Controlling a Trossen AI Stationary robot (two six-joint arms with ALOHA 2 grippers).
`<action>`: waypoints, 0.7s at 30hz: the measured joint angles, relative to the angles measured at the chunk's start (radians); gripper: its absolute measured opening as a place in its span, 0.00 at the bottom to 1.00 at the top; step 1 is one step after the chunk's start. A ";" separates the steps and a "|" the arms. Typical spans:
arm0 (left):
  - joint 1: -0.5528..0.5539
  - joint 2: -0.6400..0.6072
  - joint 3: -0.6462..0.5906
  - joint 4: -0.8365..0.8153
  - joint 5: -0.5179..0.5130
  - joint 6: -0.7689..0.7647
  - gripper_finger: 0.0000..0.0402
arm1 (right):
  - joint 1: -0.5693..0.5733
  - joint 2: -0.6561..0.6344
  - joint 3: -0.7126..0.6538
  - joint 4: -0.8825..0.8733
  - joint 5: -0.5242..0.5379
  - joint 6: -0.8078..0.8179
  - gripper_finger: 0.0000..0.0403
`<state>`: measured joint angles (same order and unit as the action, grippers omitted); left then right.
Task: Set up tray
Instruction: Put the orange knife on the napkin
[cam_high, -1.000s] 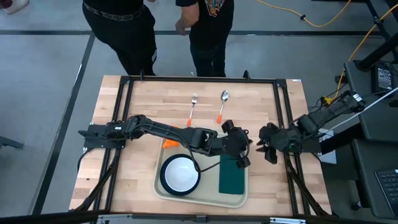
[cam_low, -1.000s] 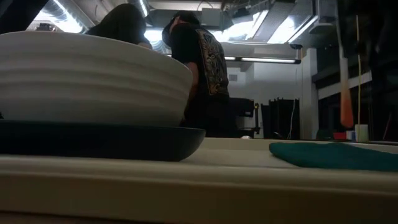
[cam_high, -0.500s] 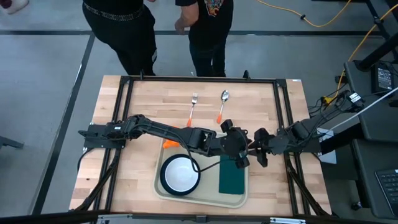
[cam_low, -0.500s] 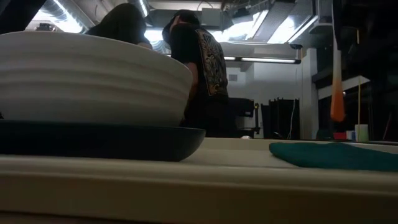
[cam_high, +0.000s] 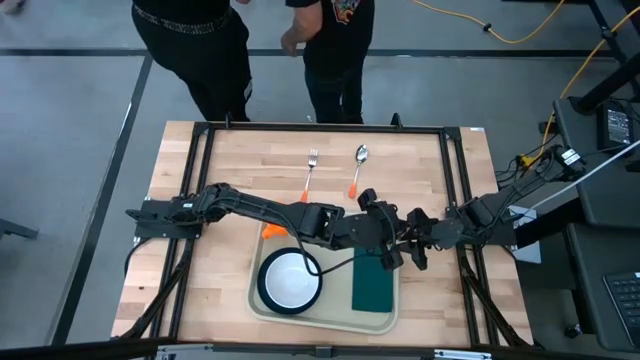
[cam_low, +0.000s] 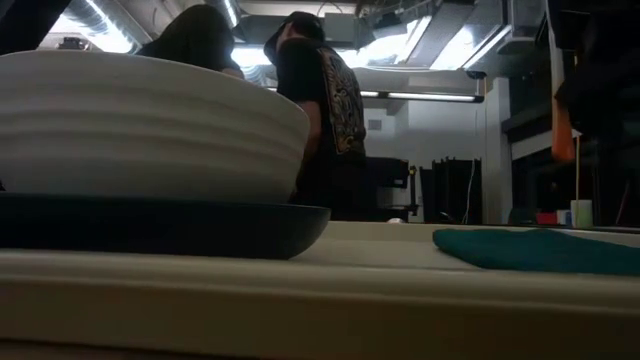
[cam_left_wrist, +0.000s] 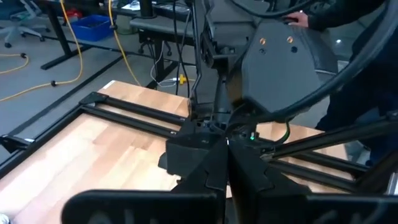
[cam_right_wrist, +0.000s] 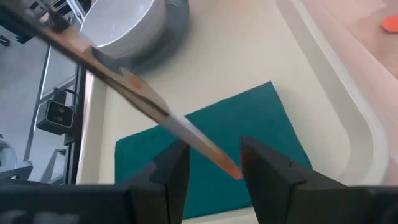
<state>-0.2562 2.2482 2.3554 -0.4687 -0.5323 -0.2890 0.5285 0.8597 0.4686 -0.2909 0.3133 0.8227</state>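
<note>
tray (cam_high: 262, 306): near front edge of table (cam_high: 240, 160) | in it: white bowl (cam_high: 290, 279) on dark plate (cam_low: 300, 222), green napkin (cam_high: 373, 283) beside (flat) | left tool (cam_high: 388, 240): clenched, over napkin's far end | right tool (cam_high: 420, 243): fingers apart around an orange-handled knife (cam_right_wrist: 124, 87), not touching

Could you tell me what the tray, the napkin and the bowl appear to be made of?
The tray looks like moulded plastic: smooth cream surface, rounded corners, raised rim. The napkin seems cloth or soft paper: matte dark green, lying flat with a slightly wavy edge in the low view. The bowl appears to be glazed ceramic, possibly melamine: glossy white with ribbed sides.
</note>
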 joint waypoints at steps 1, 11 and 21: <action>0.000 0.000 0.000 0.002 0.000 0.000 0.00 | 0.000 0.000 0.000 0.001 0.000 -0.007 0.36; 0.000 0.000 0.000 0.002 -0.001 0.013 0.00 | 0.000 0.000 0.000 0.004 -0.042 -0.003 0.30; 0.001 0.000 0.000 0.003 -0.003 0.013 0.00 | 0.000 0.000 0.000 0.049 -0.087 -0.013 0.03</action>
<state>-0.2554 2.2482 2.3554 -0.4657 -0.5350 -0.2760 0.5285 0.8597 0.4686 -0.2423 0.2264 0.8101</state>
